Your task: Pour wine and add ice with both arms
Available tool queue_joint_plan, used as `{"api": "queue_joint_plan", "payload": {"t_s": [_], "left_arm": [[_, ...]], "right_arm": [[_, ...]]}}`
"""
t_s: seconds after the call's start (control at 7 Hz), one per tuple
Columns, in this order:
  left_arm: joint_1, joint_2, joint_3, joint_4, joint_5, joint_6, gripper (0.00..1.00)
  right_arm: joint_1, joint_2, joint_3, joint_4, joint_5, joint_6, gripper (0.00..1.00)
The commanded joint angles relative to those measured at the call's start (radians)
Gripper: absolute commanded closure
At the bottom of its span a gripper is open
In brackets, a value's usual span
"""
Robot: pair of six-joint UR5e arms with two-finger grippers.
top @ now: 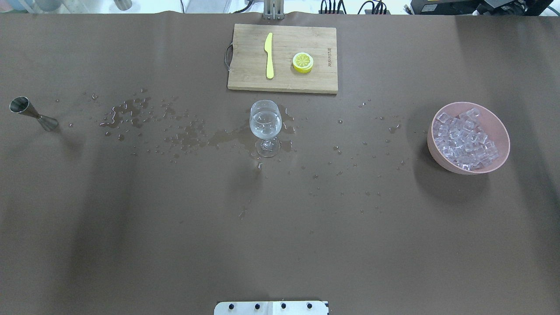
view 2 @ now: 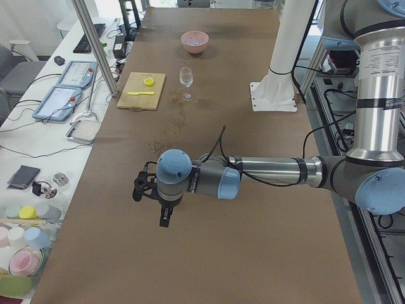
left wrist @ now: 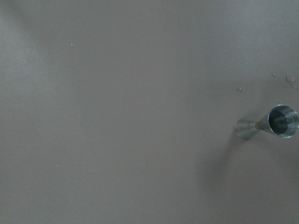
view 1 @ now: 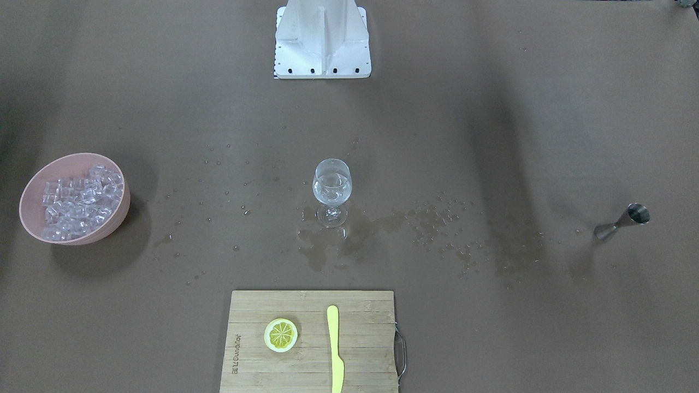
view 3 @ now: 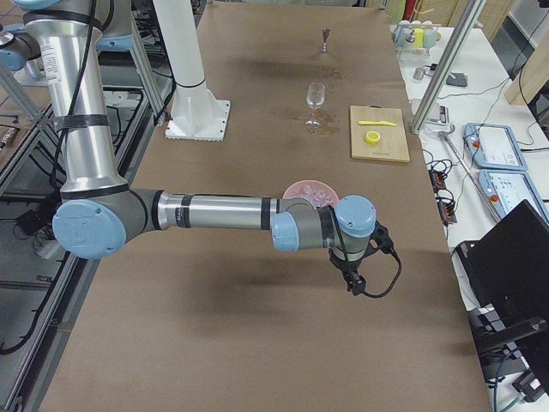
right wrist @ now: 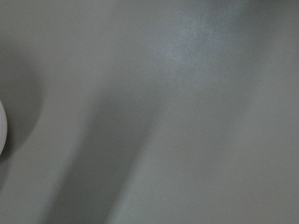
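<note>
A stemmed wine glass (view 1: 332, 188) (top: 265, 124) stands at the table's middle and holds clear, colourless liquid. A pink bowl (view 1: 117, 224) (top: 503, 131) full of clear ice cubes (view 1: 79, 199) (top: 466, 138) stands toward the robot's right. My left gripper (view 2: 163, 218) shows only in the exterior left view, raised above bare table. My right gripper (view 3: 353, 283) shows only in the exterior right view, raised just past the bowl (view 3: 300, 186). Both grippers are open.
A steel jigger (view 1: 622, 221) (top: 33, 113) (left wrist: 268, 125) stands toward the robot's left. A wooden cutting board (view 1: 311, 371) (top: 245, 74) holds a lemon slice (view 1: 280, 334) and a yellow knife (view 1: 334, 349). Spilled drops (view 1: 382, 224) wet the mat around the glass. The white pedestal (view 1: 322, 41) stands at the robot's side.
</note>
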Motion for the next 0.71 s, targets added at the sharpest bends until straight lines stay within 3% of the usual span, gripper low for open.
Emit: {"api": "queue_joint_plan", "payload": {"t_s": [0.0,0.14,0.29,0.57], "left_arm": [[0.003,0.009,-0.017,-0.021,-0.002,0.006,0.02],[0.029,0.021,-0.026,-0.069,-0.011,0.009,0.02],[0.036,0.036,-0.026,-0.135,-0.091,0.012,0.02],[0.034,0.091,-0.012,-0.290,-0.107,0.012,0.02]], "right_arm": [[-0.001,0.009,0.008,0.000,0.000,0.019,0.00],[-0.002,0.009,0.009,0.003,0.003,0.024,0.00],[-0.004,0.011,0.009,0.004,0.009,0.036,0.00],[-0.004,0.009,0.009,0.006,0.020,0.036,0.00]]}}
